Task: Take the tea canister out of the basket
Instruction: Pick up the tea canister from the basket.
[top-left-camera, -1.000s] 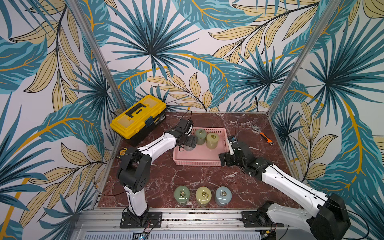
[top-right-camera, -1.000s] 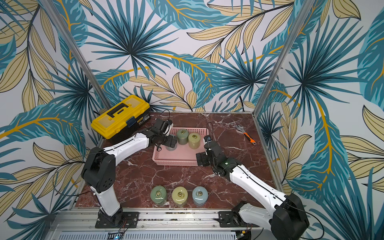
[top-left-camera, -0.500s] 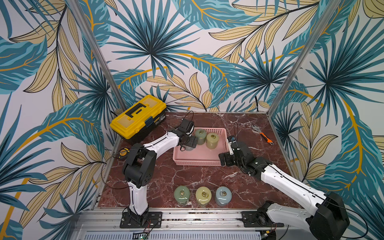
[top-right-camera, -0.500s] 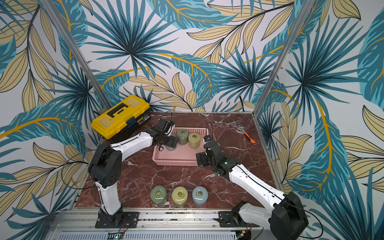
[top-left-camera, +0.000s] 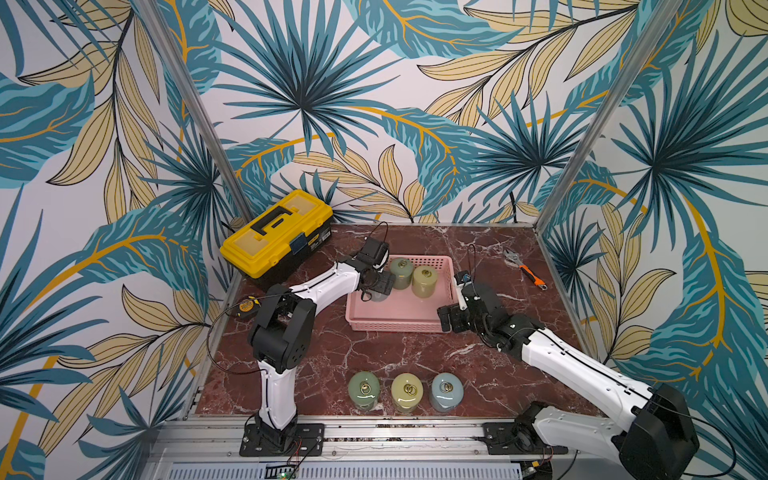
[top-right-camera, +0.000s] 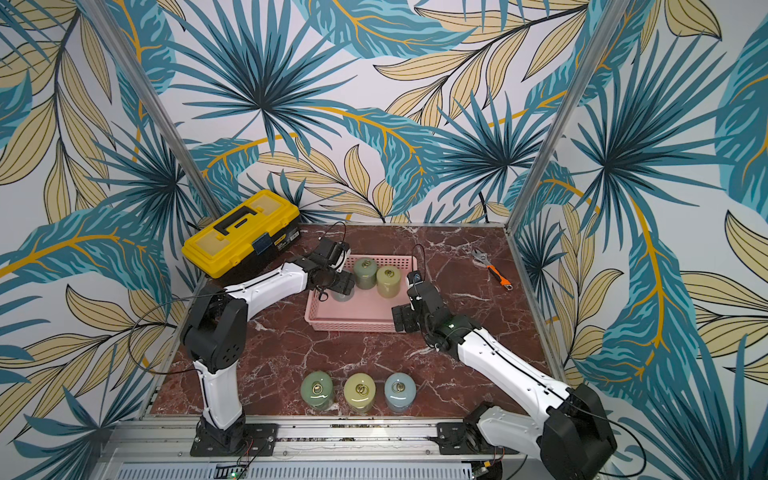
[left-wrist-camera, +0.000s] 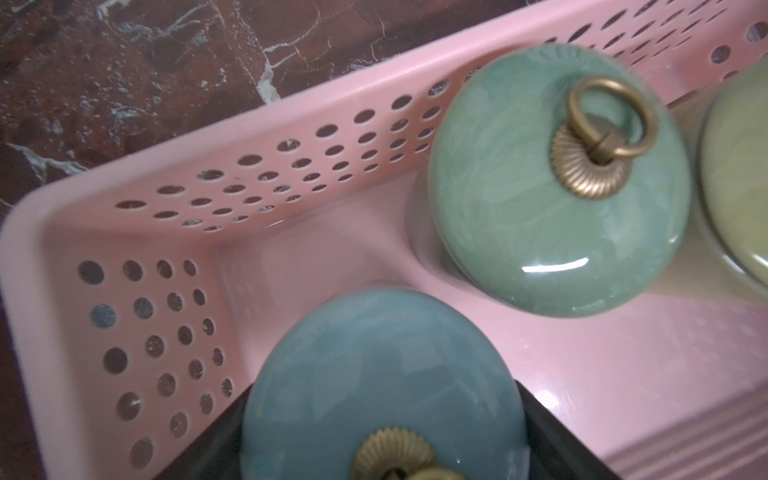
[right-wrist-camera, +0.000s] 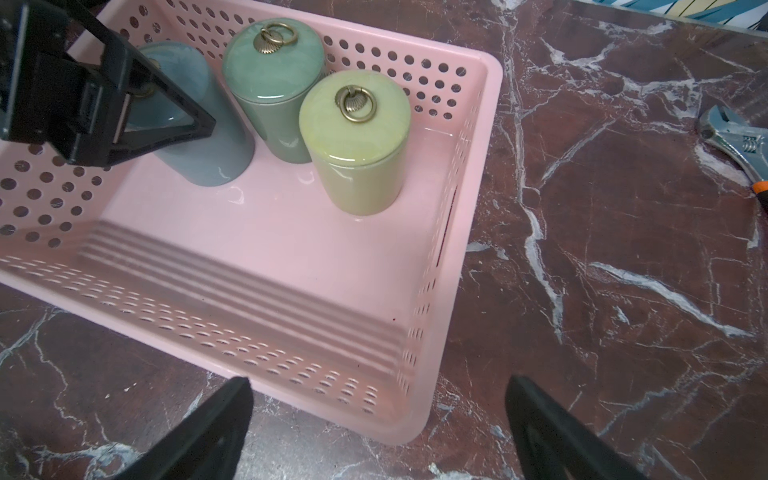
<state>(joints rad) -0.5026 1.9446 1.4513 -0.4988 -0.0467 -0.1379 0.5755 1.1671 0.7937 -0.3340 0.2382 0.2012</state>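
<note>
A: Entry. The blue tea canister (left-wrist-camera: 382, 374) stands upright in the basket (top-left-camera: 395, 325), by the perforated wall on the left arm's side, toward the far corner. The left gripper (top-left-camera: 378, 286) is down over its lid, one finger on each side.

B: Clamped?

A: I cannot tell. The fingers (left-wrist-camera: 561, 453) flank the lid closely, but the left wrist view crops them at the frame edge, so contact is unconfirmed. The right gripper (right-wrist-camera: 378, 384) hangs with its jaws spread wide and empty, just beside the basket's near corner on its own side.

B: Risks?

A: Three.
1. The lid is glazed and rounded. A grip taken that high probably slips, or lifts the lid alone if it sits loose.
2. The green canister (left-wrist-camera: 552, 199) stands just beside it. A tilted lift likely knocks it into the yellow-green canister (right-wrist-camera: 357, 145).
3. The basket looks like light plastic and nothing pins it. A finger catching the wall may drag or tip it.

B: Mitigation?

A: Grip lower on the body, lift straight up clear of the rim, then travel.
</note>
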